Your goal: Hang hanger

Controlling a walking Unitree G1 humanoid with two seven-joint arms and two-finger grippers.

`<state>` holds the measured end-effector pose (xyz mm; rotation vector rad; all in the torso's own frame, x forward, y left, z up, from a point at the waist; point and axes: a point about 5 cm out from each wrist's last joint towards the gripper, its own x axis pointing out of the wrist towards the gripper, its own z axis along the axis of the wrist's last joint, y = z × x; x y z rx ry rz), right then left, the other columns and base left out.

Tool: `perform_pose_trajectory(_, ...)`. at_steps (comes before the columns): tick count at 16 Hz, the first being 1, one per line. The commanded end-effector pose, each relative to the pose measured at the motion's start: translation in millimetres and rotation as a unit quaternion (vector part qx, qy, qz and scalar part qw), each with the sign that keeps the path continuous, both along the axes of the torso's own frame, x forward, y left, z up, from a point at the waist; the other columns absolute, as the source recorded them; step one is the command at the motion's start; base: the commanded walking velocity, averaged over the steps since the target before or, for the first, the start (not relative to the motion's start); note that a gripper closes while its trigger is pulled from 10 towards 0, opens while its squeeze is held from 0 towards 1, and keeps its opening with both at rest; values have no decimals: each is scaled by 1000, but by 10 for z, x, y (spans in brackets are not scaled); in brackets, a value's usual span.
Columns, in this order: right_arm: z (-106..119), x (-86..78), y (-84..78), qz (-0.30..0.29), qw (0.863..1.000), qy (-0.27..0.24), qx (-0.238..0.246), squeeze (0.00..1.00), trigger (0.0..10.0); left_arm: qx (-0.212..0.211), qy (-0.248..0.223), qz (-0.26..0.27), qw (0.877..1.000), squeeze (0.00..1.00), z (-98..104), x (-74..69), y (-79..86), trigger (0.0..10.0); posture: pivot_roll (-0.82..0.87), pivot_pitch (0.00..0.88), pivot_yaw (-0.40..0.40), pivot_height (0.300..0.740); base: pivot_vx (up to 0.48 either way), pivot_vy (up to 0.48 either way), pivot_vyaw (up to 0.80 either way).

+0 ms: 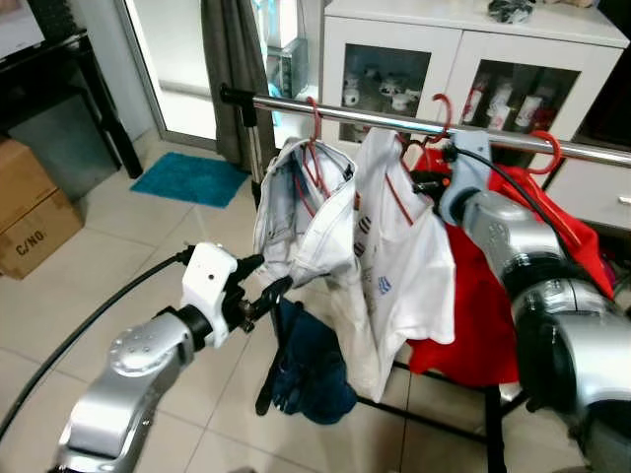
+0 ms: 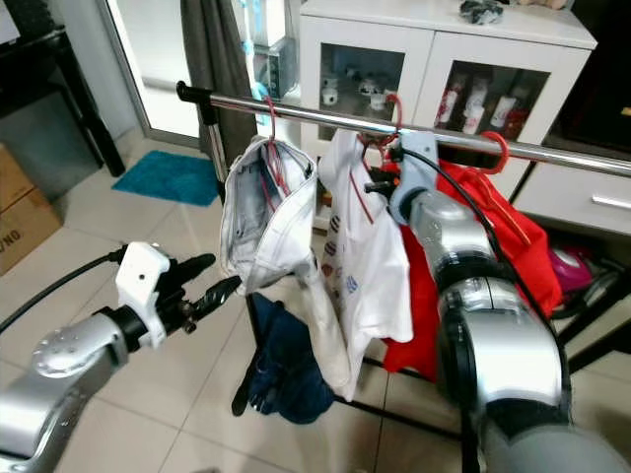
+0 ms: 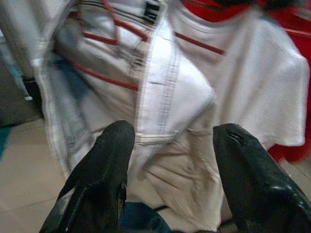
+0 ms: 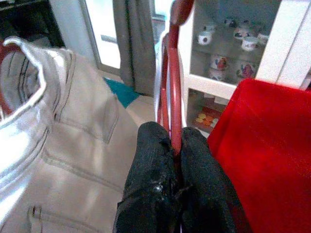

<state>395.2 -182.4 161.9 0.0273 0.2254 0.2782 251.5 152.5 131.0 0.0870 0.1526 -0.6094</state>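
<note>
A steel rail (image 1: 345, 111) carries three red hangers. The middle hanger (image 4: 174, 97) holds a white T-shirt (image 1: 409, 256), and its hook (image 1: 441, 108) sits over the rail. My right gripper (image 4: 176, 145) is up beside the rail, shut on this hanger's red neck. White jeans (image 1: 301, 217) hang on the left hanger (image 1: 314, 113). A red garment (image 1: 473, 315) hangs on the right one (image 1: 547, 148). My left gripper (image 1: 268, 278) stands open low in front of the jeans, holding nothing; its fingers (image 3: 104, 165) frame the white cloth.
A dark blue garment (image 1: 311, 365) droops low on the rack. A white glass-door cabinet (image 1: 473, 49) stands behind the rail, with a grey curtain (image 1: 232, 69) at its left. On the tiled floor lie a teal mat (image 1: 192, 177) and a cardboard box (image 1: 30, 212).
</note>
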Motion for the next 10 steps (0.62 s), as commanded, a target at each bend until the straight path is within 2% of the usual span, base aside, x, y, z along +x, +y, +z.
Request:
perform_pose_trajectory(1, 35, -76, 33, 18, 999, -33, 4, 0, 0, 5, 1, 16, 1000, 0, -21, 14, 14, 10000, -36, 0, 1, 727, 0, 0, 0)
perform_pose_trajectory(4, -76, -325, 79, 23, 998, -53, -5, 0, 0, 0, 6, 23, 1000, 0, -50, 25, 5, 10000, -54, 0, 1, 727, 0, 0, 0)
perform_pose_trajectory(6, -136, -575, 184, 15, 996, -85, 13, 0, 0, 0, 7, 27, 1000, 0, -55, 20, -3, 10000, -57, 0, 6, 727, 0, 0, 0)
perform_pose_trajectory(8, -166, -806, 239, -9, 995, -96, 32, 0, 0, -1, 8, 28, 1000, 0, -52, 15, -17, 10000, -62, 0, 8, 727, 0, 0, 0)
perform_pose_trajectory(10, -228, -937, 290, -22, 995, -93, 38, 0, 0, 0, 9, 28, 1000, 0, -56, 15, -20, 10000, -62, 0, 0, 727, -127, 0, 0)
